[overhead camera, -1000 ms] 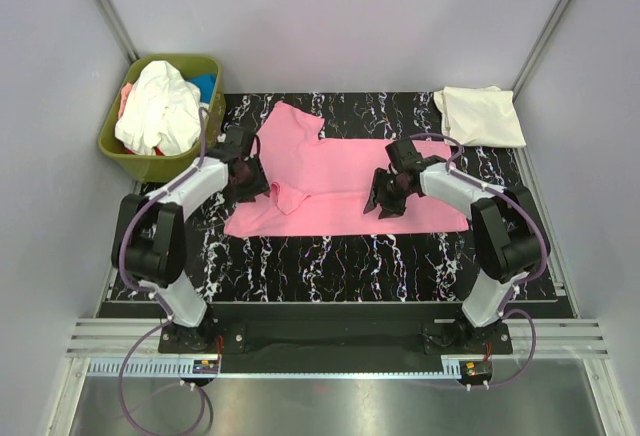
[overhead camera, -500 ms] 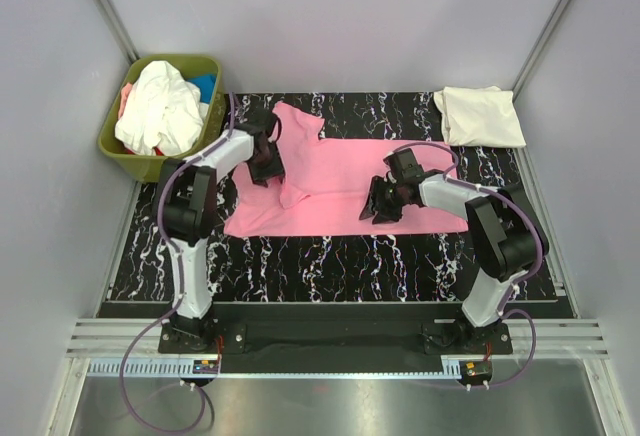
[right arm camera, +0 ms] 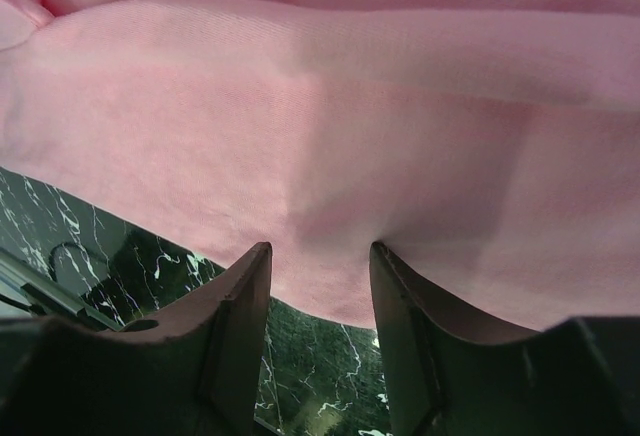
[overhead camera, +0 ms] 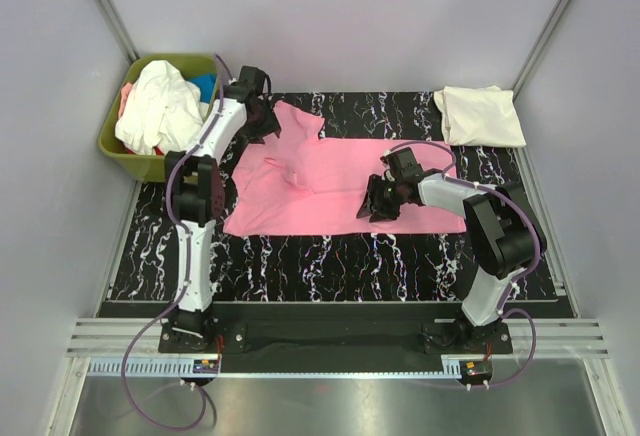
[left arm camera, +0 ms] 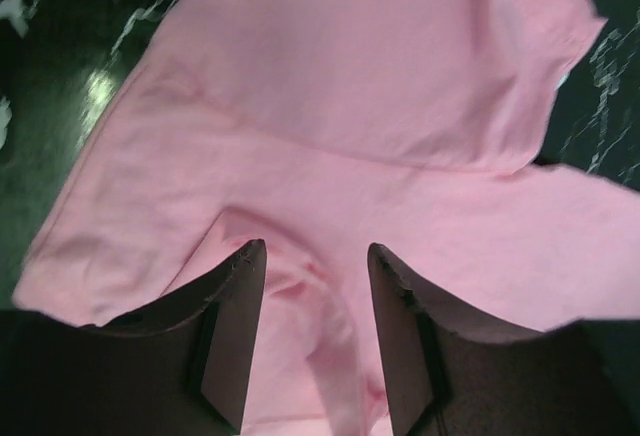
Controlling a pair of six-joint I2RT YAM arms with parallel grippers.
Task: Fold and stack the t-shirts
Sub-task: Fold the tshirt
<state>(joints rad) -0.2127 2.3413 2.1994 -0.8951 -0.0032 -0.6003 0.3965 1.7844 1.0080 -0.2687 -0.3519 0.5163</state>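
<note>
We counted two arms, each with one claw, and both claws sat over the same garment. Of the t-shirts, one bright pink t-shirt (overhead camera: pixel 330 181) lay spread across the middle of the table, one sleeve pointing toward the back left. One cream t-shirt (overhead camera: pixel 480 116) lay folded at the back right corner, well apart from the pink one. One olive-green bin (overhead camera: pixel 128 156) stood off the back left corner of the table. It held one bunched white t-shirt (overhead camera: pixel 155 106) and a patch of blue cloth (overhead camera: pixel 204 83) behind it.

The left arm reached far back toward the bin side. The left gripper (left arm camera: pixel 314 256) was released, its two fingers about half open above the pink sleeve area, with a raised ridge of fabric in the gap. The right gripper (right arm camera: pixel 320 256) was also released, its fingers parted over the near hem of the pink t-shirt, where pink cloth met dark tabletop.

The table (overhead camera: pixel 300 266) was black with white marble veining. Plain pale grey walls (overhead camera: pixel 330 16) closed the cell on three sides, with metal posts running up the back corners, and a metal rail crossed the near edge below the two arm bases.
</note>
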